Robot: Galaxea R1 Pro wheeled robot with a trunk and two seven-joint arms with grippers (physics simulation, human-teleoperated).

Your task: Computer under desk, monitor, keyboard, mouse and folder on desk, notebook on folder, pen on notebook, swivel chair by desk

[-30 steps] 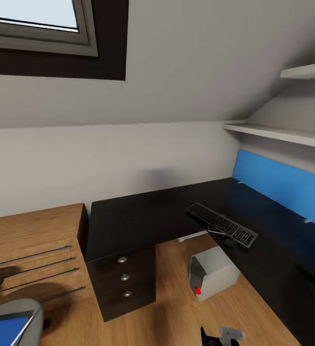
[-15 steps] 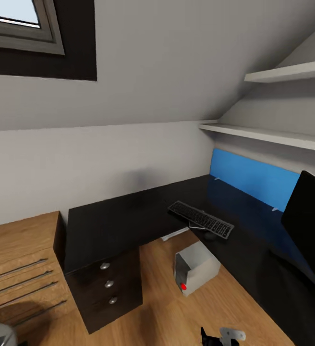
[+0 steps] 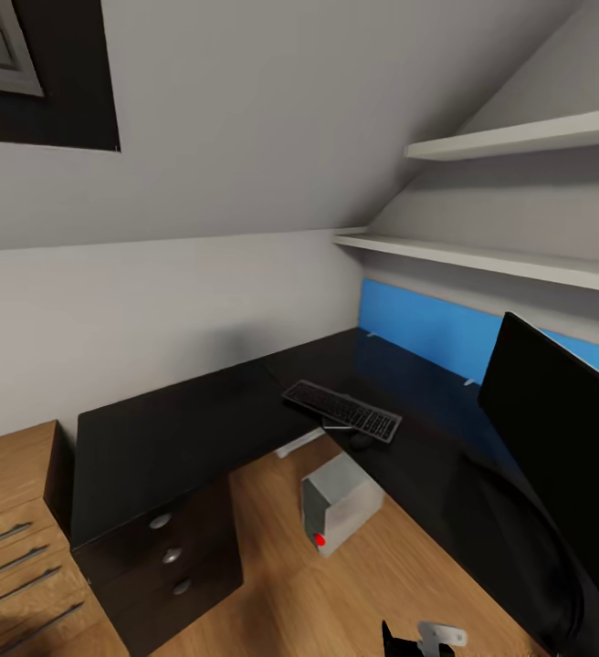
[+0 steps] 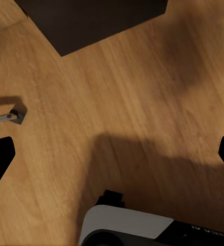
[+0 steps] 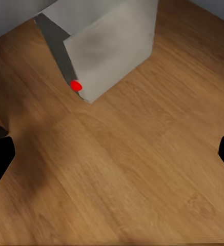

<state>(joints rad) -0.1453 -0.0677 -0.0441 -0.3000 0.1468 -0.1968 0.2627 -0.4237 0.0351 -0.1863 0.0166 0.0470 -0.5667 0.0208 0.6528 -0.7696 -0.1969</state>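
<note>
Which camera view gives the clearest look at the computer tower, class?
The right wrist view: the computer looms close on the wood floor, red light and grey side plain. The head view shows the computer smaller, standing by the desk. The left wrist view gives floor.

A long black L-shaped desk (image 3: 181, 429) holds a slim dark keyboard (image 3: 341, 410) near its inner corner and a wide black monitor (image 3: 555, 438) at the right. A light-grey computer (image 3: 338, 502) tower stands on the wood floor beside it.

Two white wall shelves (image 3: 519, 137) hang above a blue panel (image 3: 427, 333); a light-wood cabinet (image 3: 7, 511) stands opposite.
</note>
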